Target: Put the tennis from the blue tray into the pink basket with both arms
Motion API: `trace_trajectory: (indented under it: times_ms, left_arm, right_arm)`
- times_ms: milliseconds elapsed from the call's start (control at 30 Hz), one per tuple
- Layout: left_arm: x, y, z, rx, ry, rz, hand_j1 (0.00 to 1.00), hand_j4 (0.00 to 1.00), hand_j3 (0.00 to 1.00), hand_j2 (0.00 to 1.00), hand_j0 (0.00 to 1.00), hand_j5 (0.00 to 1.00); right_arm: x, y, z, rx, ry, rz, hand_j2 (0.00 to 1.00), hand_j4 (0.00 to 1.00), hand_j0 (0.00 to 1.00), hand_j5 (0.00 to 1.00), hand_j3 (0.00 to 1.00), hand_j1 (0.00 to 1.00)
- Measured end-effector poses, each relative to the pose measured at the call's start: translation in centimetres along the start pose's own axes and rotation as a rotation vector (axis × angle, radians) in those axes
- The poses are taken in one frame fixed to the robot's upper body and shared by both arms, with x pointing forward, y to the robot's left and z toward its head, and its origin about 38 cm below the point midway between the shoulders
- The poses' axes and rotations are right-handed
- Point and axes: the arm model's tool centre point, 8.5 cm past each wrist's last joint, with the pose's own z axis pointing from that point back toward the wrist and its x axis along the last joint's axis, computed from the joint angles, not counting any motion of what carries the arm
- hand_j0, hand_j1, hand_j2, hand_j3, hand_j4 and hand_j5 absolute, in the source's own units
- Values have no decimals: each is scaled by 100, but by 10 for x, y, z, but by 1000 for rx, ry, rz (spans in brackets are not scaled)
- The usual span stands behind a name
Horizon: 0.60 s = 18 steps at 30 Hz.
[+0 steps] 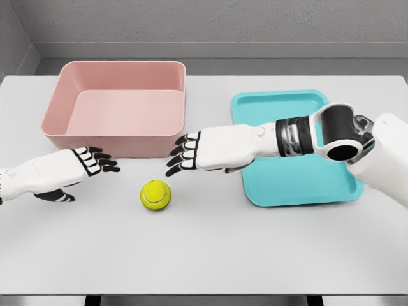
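Tennis ball (155, 194) is sitting on the table (204, 255), just below both spread, empty hands: left hand (76, 167) reaching in, right hand (201, 152) hovering between pink basket (70, 131) and blue tray (299, 182); its forearm is covering part of the tray.

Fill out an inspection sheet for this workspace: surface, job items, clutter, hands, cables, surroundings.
Surface: white table, flat, no spills or marks seen.
Job's things: tennis ball lies on the bare table, outside both containers, in front of the pink basket; the basket's visible inside holds nothing; the blue tray sits at right, partly covered by the right arm, and nothing shows on its visible part.
Clutter: nothing seen.
Hands: left hand open, fingers spread, to the left of the ball; right hand open, up and to the right of the ball; neither touches it.
Cables: nothing seen.
Surroundings: grey wall behind the table.
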Motion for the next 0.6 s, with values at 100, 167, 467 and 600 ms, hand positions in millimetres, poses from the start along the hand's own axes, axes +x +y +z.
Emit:
trace_trajectory:
  times_ms: [100, 167, 467, 600]
  left_arm:
    - [2, 1, -4, 1, -10, -3, 100, 100, 100, 100, 100, 100]
    - [0, 11, -8, 17, -16, -26, 100, 100, 100, 100, 100, 100]
    - [15, 14, -36, 15, -93, -46, 100, 100, 100, 100, 100, 100]
    - [23, 22, -47, 30, -130, -63, 100, 100, 100, 100, 100, 100]
  right_arm:
    - [-9, 10, 31, -11, 74, -35, 99, 99, 99, 99, 99, 99]
    - [-12, 25, 49, -10, 116, -76, 99, 99, 99, 99, 99, 99]
    - [-59, 43, 132, -68, 358, -205, 99, 99, 99, 99, 99, 99]
    - [-64, 48, 146, -64, 392, -223, 99, 99, 99, 99, 99, 99]
